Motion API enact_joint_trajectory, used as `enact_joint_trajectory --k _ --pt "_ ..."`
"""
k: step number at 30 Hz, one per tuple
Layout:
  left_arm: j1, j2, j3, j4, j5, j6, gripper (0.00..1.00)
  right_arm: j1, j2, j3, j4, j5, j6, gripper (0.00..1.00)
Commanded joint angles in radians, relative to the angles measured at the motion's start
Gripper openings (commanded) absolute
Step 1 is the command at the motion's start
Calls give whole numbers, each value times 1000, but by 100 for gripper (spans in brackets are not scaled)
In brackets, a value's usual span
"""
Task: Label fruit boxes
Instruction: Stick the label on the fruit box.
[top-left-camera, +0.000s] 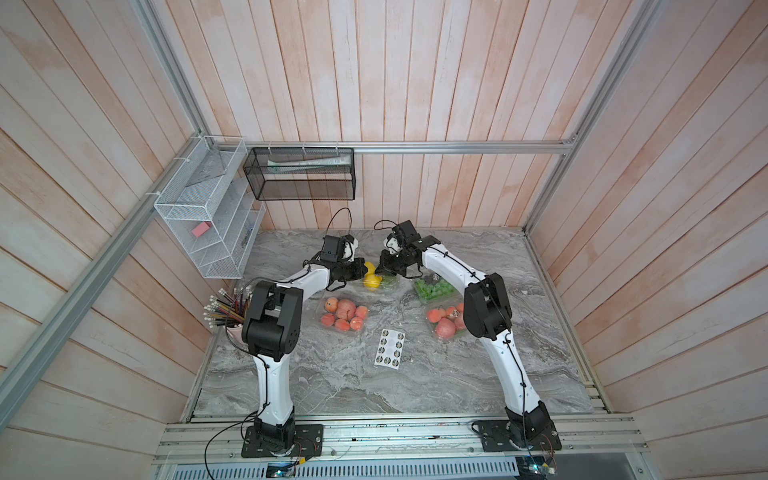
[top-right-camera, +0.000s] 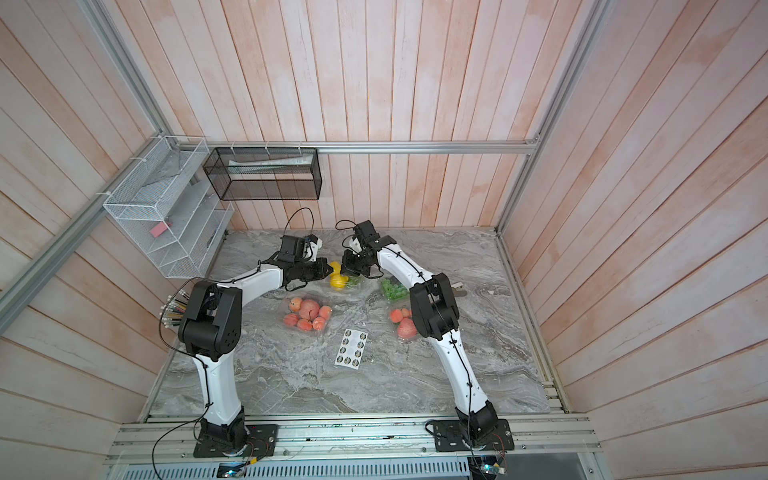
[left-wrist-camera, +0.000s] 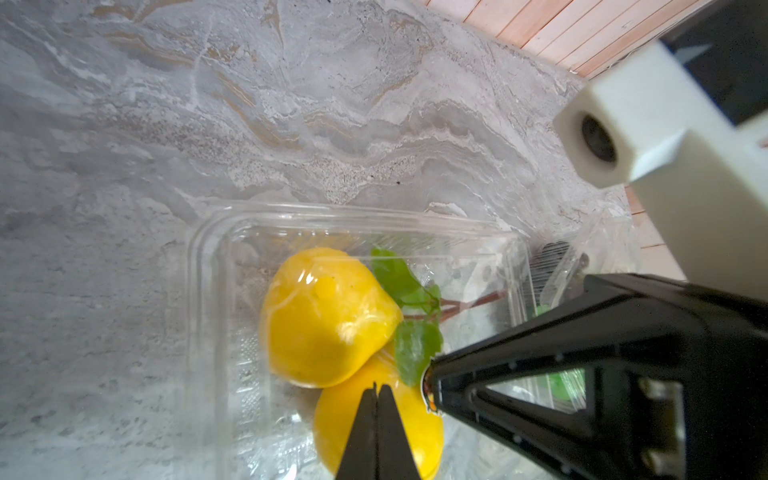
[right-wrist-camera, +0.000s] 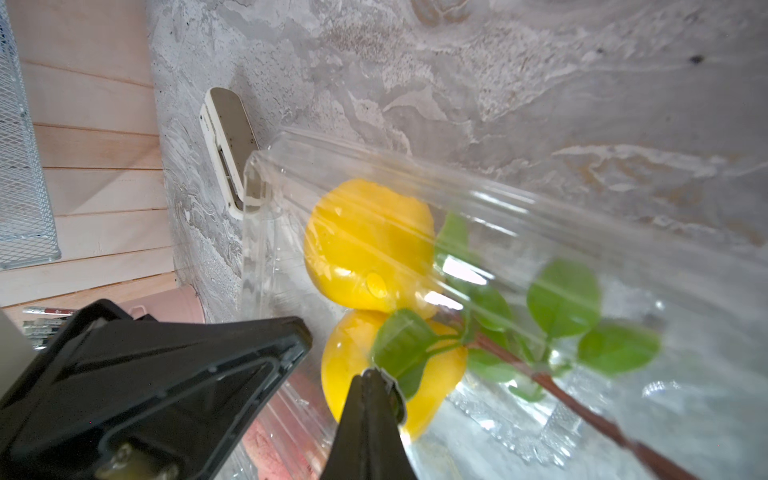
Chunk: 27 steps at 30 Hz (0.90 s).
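The fruit boxes are clear clamshell trays on the marble table. The one with yellow fruit (top-left-camera: 376, 282) (top-right-camera: 343, 280) lies at the far middle, and both grippers meet over it. My left gripper (left-wrist-camera: 377, 387) (top-left-camera: 361, 270) is shut and empty, its tip just above the lid (left-wrist-camera: 208, 291) over a yellow fruit (left-wrist-camera: 324, 316). My right gripper (right-wrist-camera: 372, 374) (top-left-camera: 380, 270) is shut, with a small round sticker (left-wrist-camera: 428, 388) pinched at its tip. The green grape box (top-left-camera: 434, 289), an apple box (top-left-camera: 344, 314) and a second apple box (top-left-camera: 444, 322), partly behind the right arm, lie nearer.
A white sheet of round stickers (top-left-camera: 390, 348) lies in the middle of the table. A cup of pencils (top-left-camera: 232, 316) stands at the left edge. A white wire rack (top-left-camera: 208, 216) and a black mesh basket (top-left-camera: 299, 174) hang on the walls. A flat white object (right-wrist-camera: 226, 137) lies by the box's corner.
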Motion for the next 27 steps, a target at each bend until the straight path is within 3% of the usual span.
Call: enact_joint_trajectory --k 1,17,27 --pt "4 -4 -18 -20 -5 5 5 -9 -6 -33 -61 19 -32 0" --pt "0 -10 -20 -18 -3 1 5 -5 -39 -19 -13 -13 -30 0" --pt "0 -11 -24 -17 -4 2 5 -6 -20 -74 -50 56 -31 0"
